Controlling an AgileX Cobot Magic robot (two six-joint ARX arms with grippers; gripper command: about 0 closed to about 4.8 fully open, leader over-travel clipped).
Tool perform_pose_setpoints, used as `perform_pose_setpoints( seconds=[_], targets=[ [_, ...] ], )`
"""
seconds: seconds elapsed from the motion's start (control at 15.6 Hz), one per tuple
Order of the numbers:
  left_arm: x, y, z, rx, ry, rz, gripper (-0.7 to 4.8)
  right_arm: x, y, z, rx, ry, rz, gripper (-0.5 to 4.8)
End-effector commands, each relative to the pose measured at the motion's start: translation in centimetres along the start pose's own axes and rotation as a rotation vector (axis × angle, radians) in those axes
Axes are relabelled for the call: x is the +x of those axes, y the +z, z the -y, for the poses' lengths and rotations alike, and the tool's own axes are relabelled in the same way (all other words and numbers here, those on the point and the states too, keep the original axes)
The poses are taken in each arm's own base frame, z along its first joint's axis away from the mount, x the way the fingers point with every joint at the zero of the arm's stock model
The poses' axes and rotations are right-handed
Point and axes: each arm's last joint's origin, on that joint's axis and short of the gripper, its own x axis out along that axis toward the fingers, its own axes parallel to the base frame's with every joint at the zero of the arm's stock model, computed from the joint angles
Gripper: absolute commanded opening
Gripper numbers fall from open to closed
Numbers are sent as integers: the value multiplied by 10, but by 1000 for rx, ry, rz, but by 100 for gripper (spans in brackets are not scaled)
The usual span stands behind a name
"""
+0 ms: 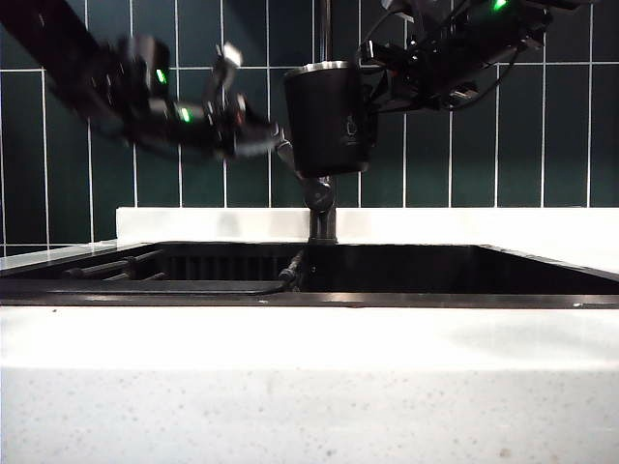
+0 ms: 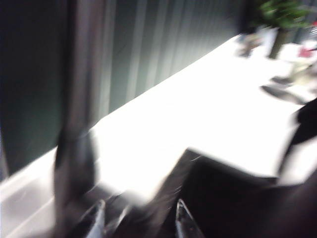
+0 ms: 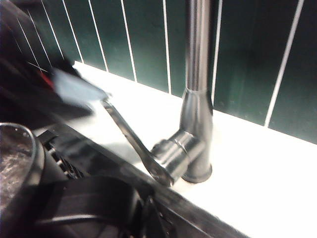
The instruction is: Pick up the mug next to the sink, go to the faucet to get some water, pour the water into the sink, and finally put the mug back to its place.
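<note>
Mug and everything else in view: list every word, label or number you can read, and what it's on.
Nothing can be read.
mug, held by the right gripper above the sink: small white cup logo with a line of text under it, too small to read.
faucet, tiles, left gripper: no text visible.

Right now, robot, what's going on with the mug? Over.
Right gripper shut on mug, held upright above sink. Left gripper open at faucet lever. Nothing in the way.
</note>
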Motion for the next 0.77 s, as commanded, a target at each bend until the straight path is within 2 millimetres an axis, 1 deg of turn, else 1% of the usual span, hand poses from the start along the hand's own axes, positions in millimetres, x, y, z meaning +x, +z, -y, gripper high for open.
perform_pose_setpoints(
  seconds=[0.06, 0.19, 0.26, 0.32, 0.38, 0.51, 0.58, 0.64, 0.7, 0.77],
  targets=[
    [-8, 34, 22, 1, -84, -6, 180, -11, 18, 3, -23, -11, 73, -1],
    [-14, 46, 32, -14, -66, -41, 180, -18, 21, 11, -40, -41, 63, -1],
    [-18, 52, 39, -16, -15, -78, 180, -24, 24, 15, -51, -56, 55, -1],
    [-23, 59, 50, 36, 67, -147, 180, -32, 28, 17, -92, -86, 41, -1],
    [-30, 65, 59, 52, 113, -202, 180, -41, 33, 20, -152, -122, 25, -1],
    [-40, 73, 71, 27, 196, -288, 180, -51, 38, 20, -237, -173, 3, -1],
    [-49, 75, 83, 33, 242, -393, 180, -54, 39, 20, -291, -208, -16, -1],
    [-53, 75, 93, 47, 240, -465, 182, -55, 38, 20, -335, -214, -48, -1],
    [-56, 78, 107, 85, 262, -536, 183, -57, 35, 19, -367, -207, -92, -1],
    [-60, 82, 113, 108, 276, -519, 184, -58, 34, 19, -379, -205, -115, -1]
  ],
)
